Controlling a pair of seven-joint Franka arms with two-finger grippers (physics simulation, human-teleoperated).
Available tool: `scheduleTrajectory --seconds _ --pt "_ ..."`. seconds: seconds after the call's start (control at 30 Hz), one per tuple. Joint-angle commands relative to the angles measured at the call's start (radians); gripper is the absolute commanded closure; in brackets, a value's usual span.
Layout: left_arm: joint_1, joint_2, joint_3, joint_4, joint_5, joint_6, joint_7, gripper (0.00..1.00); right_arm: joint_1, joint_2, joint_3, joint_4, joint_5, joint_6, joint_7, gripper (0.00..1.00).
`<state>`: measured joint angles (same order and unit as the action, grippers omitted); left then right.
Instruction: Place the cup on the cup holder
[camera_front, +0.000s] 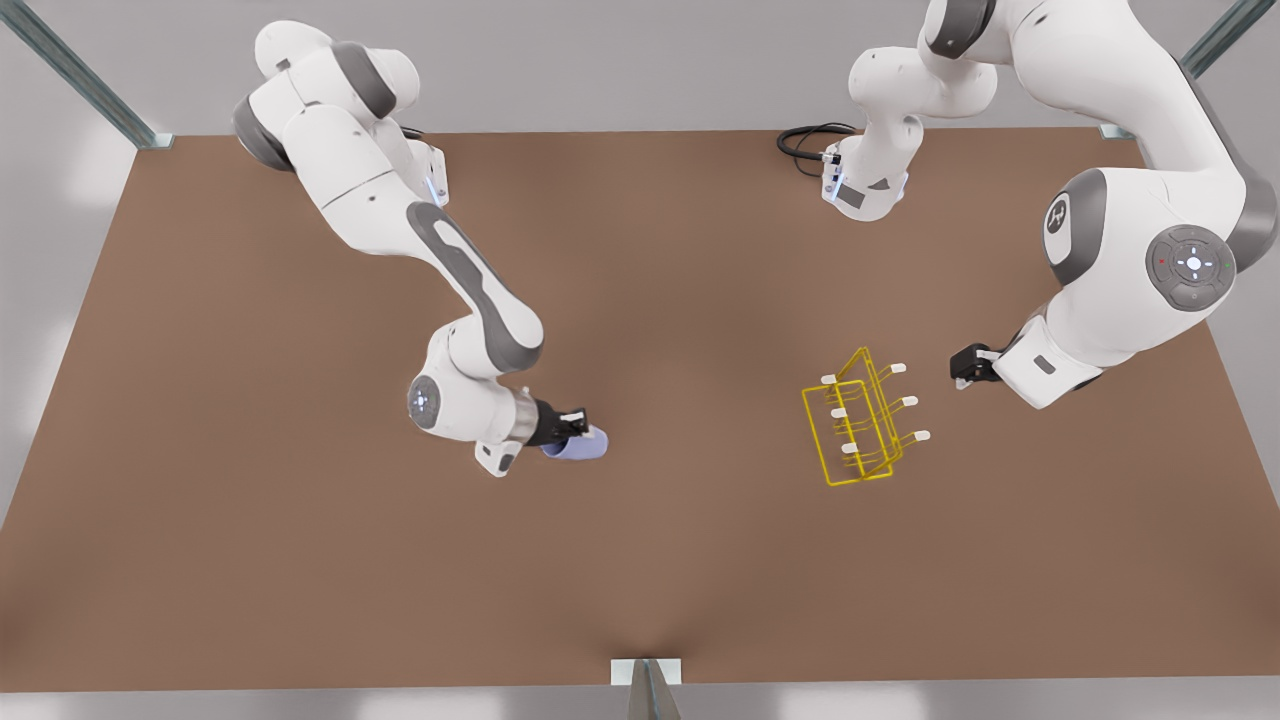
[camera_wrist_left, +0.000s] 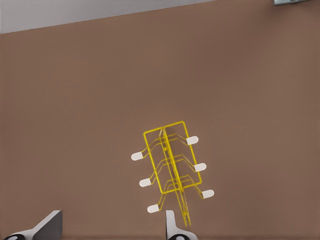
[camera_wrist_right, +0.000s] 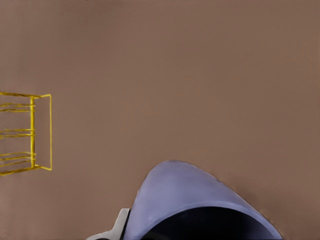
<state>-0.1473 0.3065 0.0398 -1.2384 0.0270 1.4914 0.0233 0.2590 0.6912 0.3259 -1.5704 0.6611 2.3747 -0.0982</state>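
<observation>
1. The right tool (camera_front: 578, 425) is at the cup (camera_front: 577, 444), on the front view's left side of the brown desk (camera_front: 300, 560). The right wrist view shows the cup (camera_wrist_right: 200, 200) very close up, with one white finger (camera_wrist_right: 117, 227) pressed against its side. So this tool looks closed around the cup.

2. The cup lies tipped over, with its open mouth turned toward the wrist camera. I cannot tell if it rests on the desk or is lifted a little off it.

3. The cup holder (camera_front: 862, 420) stands on the desk at the front view's right, well apart from the cup. Its white-tipped prongs all look bare. The right wrist view catches one end of the yellow frame (camera_wrist_right: 30, 132) far off.

4. The left tool (camera_front: 966, 368) waits just beside the cup holder and holds nothing. In the left wrist view its two fingers (camera_wrist_left: 47, 226) sit wide apart, so it is open, and the rack (camera_wrist_left: 171, 167) is in front of it.

5. So the grab looks done. I think the carry across the desk is still to do, and then slipping the cup over a prong and letting go.
</observation>
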Motion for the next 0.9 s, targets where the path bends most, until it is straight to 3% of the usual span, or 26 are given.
scheduleTrajectory --seconds 0.0,0.1,0.2,0.37,0.47,0.63,0.8,0.83,0.87 --pt "0.0 -0.001 0.0 0.0 0.001 0.0 0.0 0.0 0.02 0.068 0.044 0.076 0.149 0.093 0.035 0.79" --pt "0.0 -0.001 0.002 0.0 0.001 0.001 0.0 0.0 0.097 0.226 0.064 0.292 0.275 0.097 0.035 0.79" --pt "0.0 0.0 0.002 -0.001 0.001 0.001 0.0 0.0 0.103 0.37 0.188 0.423 0.33 0.103 0.031 0.79" --pt "0.0 0.008 0.002 0.0 0.001 0.004 0.0 0.0 0.094 0.32 0.168 0.267 0.548 0.112 -0.041 0.79" --pt "0.0 0.008 0.002 -0.001 0.001 0.006 0.0 0.0 -0.001 0.281 0.171 0.164 0.606 0.021 -0.198 0.79" --pt "0.0 0.022 0.002 -0.001 0.001 0.007 -0.006 0.0 0.011 0.327 0.173 0.153 0.767 0.0 -0.388 0.79" --pt "0.0 0.029 0.002 0.0 0.001 0.01 -0.008 0.0 0.028 0.364 0.173 0.165 0.762 0.001 -0.41 0.79" --pt "0.0 0.029 0.002 0.0 0.001 0.01 -0.008 0.0 0.028 0.37 0.173 0.165 0.761 0.001 -0.41 0.73" --pt "0.0 0.029 0.002 0.0 0.001 0.01 -0.008 0.0 0.028 0.372 0.171 0.168 0.761 0.001 -0.405 0.52"
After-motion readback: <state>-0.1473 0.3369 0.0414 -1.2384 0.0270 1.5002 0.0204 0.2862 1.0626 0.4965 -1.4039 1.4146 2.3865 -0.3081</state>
